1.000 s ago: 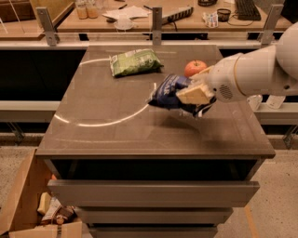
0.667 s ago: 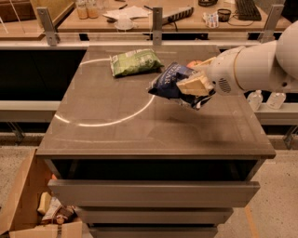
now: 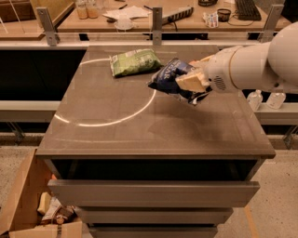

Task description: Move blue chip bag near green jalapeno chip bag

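The blue chip bag (image 3: 170, 79) is crumpled dark navy foil with white lettering. My gripper (image 3: 192, 82) is shut on it and holds it above the tabletop, right of centre. The green jalapeno chip bag (image 3: 135, 62) lies flat on the far part of the table, just up and left of the blue bag's leading edge. A small gap shows between the two bags. My white arm (image 3: 253, 65) comes in from the right.
The grey table (image 3: 139, 125) has a pale curved arc across it. Open drawers (image 3: 153, 193) stick out below its front edge. A cardboard box (image 3: 28, 204) with items stands on the floor at lower left. A cluttered desk (image 3: 139, 14) and rail lie behind.
My gripper has carried the blue chip bag up and away toward the far side of the table, closer to the green bag. The apple seen behind my arm earlier is now hidden.
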You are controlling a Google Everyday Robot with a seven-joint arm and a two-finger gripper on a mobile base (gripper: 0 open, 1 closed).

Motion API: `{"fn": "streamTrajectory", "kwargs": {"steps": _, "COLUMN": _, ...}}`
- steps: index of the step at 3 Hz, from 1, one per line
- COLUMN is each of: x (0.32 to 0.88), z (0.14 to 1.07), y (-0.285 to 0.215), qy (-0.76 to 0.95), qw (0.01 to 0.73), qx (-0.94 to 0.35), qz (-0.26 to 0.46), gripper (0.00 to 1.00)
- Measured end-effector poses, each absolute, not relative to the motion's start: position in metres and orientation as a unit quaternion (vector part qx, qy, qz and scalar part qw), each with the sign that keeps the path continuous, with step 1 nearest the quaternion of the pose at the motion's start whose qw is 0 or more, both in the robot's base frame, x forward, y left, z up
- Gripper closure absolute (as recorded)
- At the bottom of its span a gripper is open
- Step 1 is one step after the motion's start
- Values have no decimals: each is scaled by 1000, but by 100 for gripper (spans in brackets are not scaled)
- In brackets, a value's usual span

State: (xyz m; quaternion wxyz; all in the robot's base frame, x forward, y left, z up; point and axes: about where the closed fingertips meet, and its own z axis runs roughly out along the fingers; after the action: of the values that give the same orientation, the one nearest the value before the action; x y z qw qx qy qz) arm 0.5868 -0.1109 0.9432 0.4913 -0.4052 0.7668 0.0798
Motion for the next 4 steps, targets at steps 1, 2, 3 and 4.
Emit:
{"fn": "streamTrajectory", "kwargs": {"steps": 1, "x": 632, "z": 949, "y": -110, "qy": 753, "qw": 523, "qx": -396, "qz": 56, "gripper": 100}}
{"fn": "streamTrajectory", "kwargs": {"steps": 2, "x": 683, "z": 964, "y": -98, "qy": 726, "qw": 557, "qx": -402, "qz": 40, "gripper": 100}}
{"fn": "streamTrajectory", "kwargs": {"steps": 3, "x": 722, "z": 969, "y": -78, "qy": 709, "qw": 575, "qx": -406, "qz": 31, "gripper": 77}}
{"fn": "streamTrajectory", "kwargs": {"steps": 4, "x": 735, "z": 952, "y": -71, "qy": 711, "qw": 571, "qx": -410, "qz": 30, "gripper": 54}}
